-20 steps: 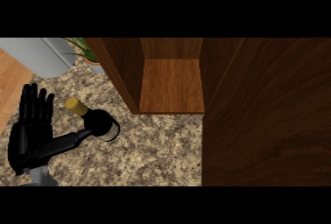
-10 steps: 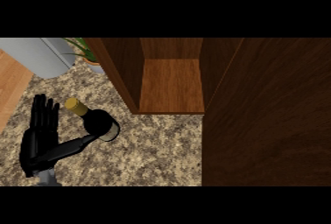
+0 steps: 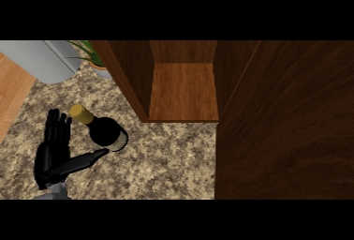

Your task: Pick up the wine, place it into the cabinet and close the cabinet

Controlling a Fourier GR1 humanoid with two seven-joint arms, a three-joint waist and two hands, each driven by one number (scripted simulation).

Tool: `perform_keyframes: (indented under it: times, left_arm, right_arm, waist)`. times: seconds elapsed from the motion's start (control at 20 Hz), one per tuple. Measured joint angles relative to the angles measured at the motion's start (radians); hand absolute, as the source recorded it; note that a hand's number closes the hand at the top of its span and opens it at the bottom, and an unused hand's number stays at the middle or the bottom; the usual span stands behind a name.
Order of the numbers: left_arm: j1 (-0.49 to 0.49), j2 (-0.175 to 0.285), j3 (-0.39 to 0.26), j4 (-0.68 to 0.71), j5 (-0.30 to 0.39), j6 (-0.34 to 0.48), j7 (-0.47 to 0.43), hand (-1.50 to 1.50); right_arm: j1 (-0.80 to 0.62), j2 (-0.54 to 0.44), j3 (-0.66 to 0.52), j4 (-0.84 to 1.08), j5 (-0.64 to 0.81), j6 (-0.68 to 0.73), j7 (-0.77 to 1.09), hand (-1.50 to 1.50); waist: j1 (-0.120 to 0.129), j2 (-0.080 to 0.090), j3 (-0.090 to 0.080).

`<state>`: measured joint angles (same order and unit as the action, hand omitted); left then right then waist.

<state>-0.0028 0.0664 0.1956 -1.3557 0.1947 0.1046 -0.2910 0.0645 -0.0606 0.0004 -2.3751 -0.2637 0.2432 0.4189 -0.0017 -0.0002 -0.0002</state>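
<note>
At the lower left of the frame, the left hand (image 3: 52,158) stands open beside the wine (image 3: 106,132), thumb perhaps touching it; next, fingers must close round it.

The left hand (image 3: 50,164) is glossy black. Its fingers (image 3: 56,129) are long, slim and segmented, with a thicker thumb (image 3: 84,160) beside them. Below the fingers, the forearm (image 3: 52,193) is grey.

The wine bottle (image 3: 105,131) sits on the counter (image 3: 166,164) between the left hand (image 3: 54,157) and the cabinet (image 3: 183,93).
</note>
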Motion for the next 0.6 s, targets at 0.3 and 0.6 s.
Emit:
perform_keyframes:
  times: [0.3, 0.6]
  left_arm:
    - [-0.054, 0.021, 0.030, 0.150, 0.027, -0.045, -0.065, -1.50]
    - [-0.132, 0.043, 0.056, 0.361, 0.031, -0.088, -0.170, -1.50]
  right_arm:
    - [0.017, -0.002, -0.012, -0.005, 0.000, 0.012, -0.009, -1.50]
    - [0.021, 0.006, -0.001, -0.006, 0.013, 0.013, -0.010, -1.50]
  waist:
    - [-0.001, 0.000, 0.000]
    - [-0.003, 0.001, 0.000]
